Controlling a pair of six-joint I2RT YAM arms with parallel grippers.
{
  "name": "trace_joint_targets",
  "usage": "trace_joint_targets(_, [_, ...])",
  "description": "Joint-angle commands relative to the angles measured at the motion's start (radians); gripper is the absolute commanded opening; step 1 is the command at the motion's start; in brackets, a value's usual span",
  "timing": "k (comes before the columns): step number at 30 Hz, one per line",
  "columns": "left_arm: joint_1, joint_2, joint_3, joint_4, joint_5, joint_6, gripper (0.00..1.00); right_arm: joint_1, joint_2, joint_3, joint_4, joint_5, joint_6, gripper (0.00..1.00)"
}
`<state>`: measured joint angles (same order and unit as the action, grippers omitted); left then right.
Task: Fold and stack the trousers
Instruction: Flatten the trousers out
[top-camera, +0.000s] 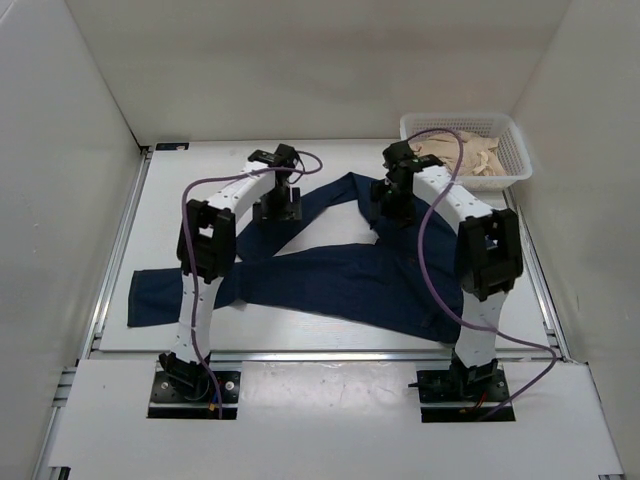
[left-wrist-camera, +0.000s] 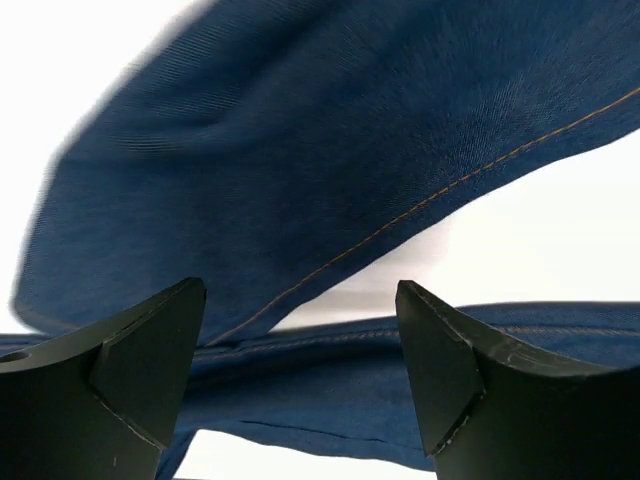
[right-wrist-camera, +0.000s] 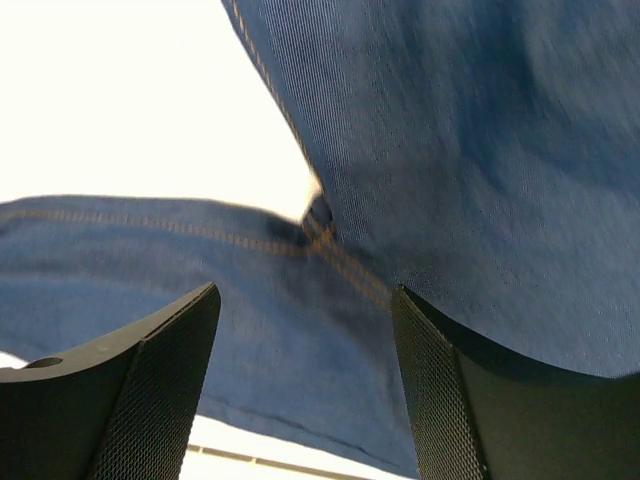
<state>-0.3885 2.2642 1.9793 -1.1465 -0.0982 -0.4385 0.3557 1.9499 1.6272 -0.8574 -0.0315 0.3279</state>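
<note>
Jaws both parted, empty, trousers (top-camera: 330, 275) lying just beneath them

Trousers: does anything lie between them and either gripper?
Nothing visible does. The left gripper and the right gripper, both open, hang over bare denim of the trousers, with no other thing between.

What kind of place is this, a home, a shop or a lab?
Most likely a robotics lab work cell: a left arm and right arm bolted at the near edge of a white table, white panels boxing it in, trousers spread flat, a plastic basket in the far corner.
</note>
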Motion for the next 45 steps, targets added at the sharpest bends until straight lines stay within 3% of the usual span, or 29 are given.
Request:
trace_joint_targets(1, [-0.007,0.02,0.03,-0.012,-0.032,0.017,0.87,0.026,0.073,0.085,-0.014,0.053,0.003,0.74])
trace_joint_targets(5, [-0.016,0.053,0.019,-0.025,-0.06,0.008,0.88,0.051,0.144,0.118,-0.014,0.165,0.045,0.71])
trace_joint_targets(8, [-0.016,0.078,0.009,-0.025,-0.081,0.007,0.88,0.051,0.193,0.143,-0.014,0.277,0.077,0.62])
trace_joint_targets(10, [-0.016,0.09,0.009,-0.025,-0.097,-0.005,0.81,0.051,0.228,0.166,-0.014,0.304,0.077,0.56])
trace_joint_targets(13, [-0.016,0.109,0.021,-0.044,-0.118,-0.018,0.16,0.051,0.262,0.192,-0.014,0.318,0.089,0.27])
trace_joint_targets(14, [-0.006,0.109,0.033,-0.053,-0.118,-0.019,0.1,0.051,0.262,0.192,-0.014,0.318,0.089,0.09])
trace_joint_targets(16, [0.005,0.095,0.071,-0.07,-0.156,-0.028,0.1,0.051,0.239,0.213,-0.014,0.318,0.098,0.0])
trace_joint_targets(21, [0.115,0.035,0.245,-0.125,-0.23,-0.016,0.1,0.051,0.114,0.261,-0.014,0.34,0.077,0.0])
trace_joint_targets(25, [0.281,-0.017,0.464,-0.157,-0.109,-0.003,0.1,0.042,0.003,0.28,-0.023,0.349,0.077,0.0])
trace_joint_targets(28, [0.368,-0.074,0.493,-0.136,-0.052,-0.003,0.1,0.031,-0.084,0.238,-0.023,0.363,0.077,0.0])
trace_joint_targets(32, [0.454,-0.204,0.335,-0.038,0.023,-0.003,0.1,0.031,-0.213,0.055,0.0,0.374,0.077,0.0])
trace_joint_targets(37, [0.519,-0.339,0.034,0.002,-0.038,-0.023,0.1,0.051,-0.315,-0.193,0.053,0.319,0.077,0.0])
trace_joint_targets(40, [0.562,-0.368,-0.138,0.045,0.035,-0.032,0.7,0.115,-0.33,-0.294,0.07,0.257,0.066,0.34])
trace_joint_targets(41, [0.562,-0.368,-0.148,0.045,0.057,-0.016,0.8,0.13,-0.342,-0.306,0.07,0.257,0.066,0.62])
trace_joint_targets(42, [0.562,-0.355,-0.136,0.027,0.066,-0.016,0.87,0.143,-0.357,-0.316,0.07,0.257,0.066,0.73])
trace_joint_targets(45, [0.534,-0.367,-0.114,0.018,0.037,-0.005,0.87,0.126,-0.414,-0.285,0.025,0.306,0.066,0.87])
